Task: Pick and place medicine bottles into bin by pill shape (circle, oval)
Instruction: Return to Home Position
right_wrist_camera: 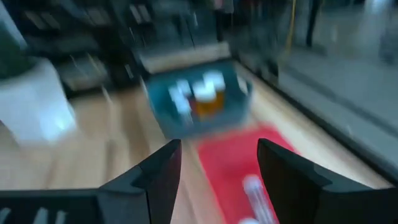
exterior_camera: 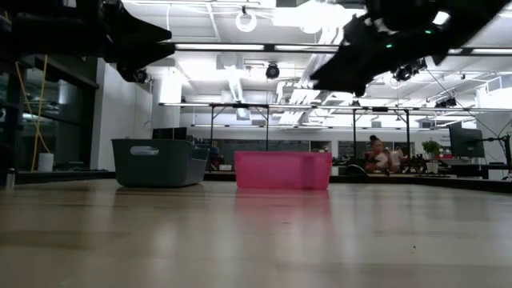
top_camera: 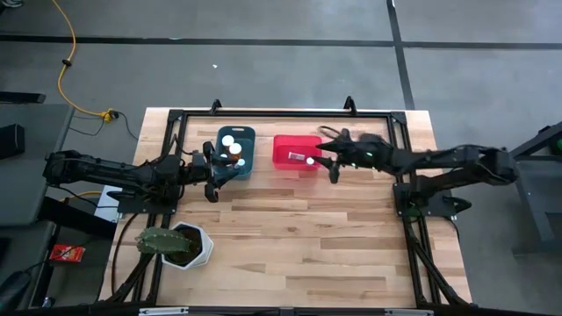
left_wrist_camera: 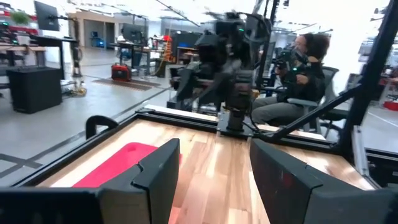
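While left tool (top_camera: 230, 171) and right tool (top_camera: 327, 164) hang wide and empty, bottles (top_camera: 228, 140) lie in teal bin (top_camera: 249, 132) and red bin (top_camera: 285, 145) at twelve o'clock.

A white hexagonal plant pot (top_camera: 201, 251) holding a spiky green plant (top_camera: 158, 240) stands on the left side of the pale wooden plank table (top_camera: 299, 246). A yellow cable (top_camera: 63, 53) trails across the grey floor (top_camera: 263, 66); a seated person (left_wrist_camera: 300, 87) shows beyond.
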You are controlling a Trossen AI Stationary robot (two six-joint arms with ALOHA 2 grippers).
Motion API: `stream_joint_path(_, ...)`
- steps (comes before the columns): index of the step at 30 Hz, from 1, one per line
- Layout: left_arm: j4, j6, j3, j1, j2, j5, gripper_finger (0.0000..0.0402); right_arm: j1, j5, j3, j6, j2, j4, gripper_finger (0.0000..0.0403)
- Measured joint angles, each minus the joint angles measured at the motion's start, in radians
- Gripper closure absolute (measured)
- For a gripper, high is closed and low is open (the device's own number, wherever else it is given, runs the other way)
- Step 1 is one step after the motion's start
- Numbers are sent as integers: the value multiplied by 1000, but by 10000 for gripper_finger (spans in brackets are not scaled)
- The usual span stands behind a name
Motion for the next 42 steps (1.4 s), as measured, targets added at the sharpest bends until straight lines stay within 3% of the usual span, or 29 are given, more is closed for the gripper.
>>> stream_joint_path(3,0,18,3,0,0,-30,216,16,-5,-107,3,-56,230,199)
stream_joint_path(6,0,49,3,0,0,-48,216,33,-5,-162,3,-88,340,199)
stream_joint_path(12,-1,52,3,0,0,-51,216,51,-5,-171,-1,-79,311,199)
stream_joint_path(17,-4,27,3,4,-5,-118,216,51,-4,-171,13,-76,311,199)
stream_joint_path(21,-90,33,4,24,-97,-91,221,51,-4,-171,23,-76,301,199)
stream_joint_path(25,-281,28,4,60,-276,-98,256,51,-4,-171,38,-76,274,199)
stream_joint_path(32,-559,3,4,109,-636,-102,377,51,-4,-171,38,-76,252,199)
stream_joint_path(34,-591,-7,-7,110,-707,-102,394,51,-4,-171,38,-76,254,199)
stream_joint_path(37,-544,-19,-48,105,-702,-78,393,51,-4,-171,40,-76,256,199)
stream_joint_path(40,-362,-19,-121,102,-662,-29,400,51,-4,-171,63,-76,258,199)
stream_joint_path(42,-356,-35,-154,102,-658,-4,400,51,-4,-171,67,-76,259,199)
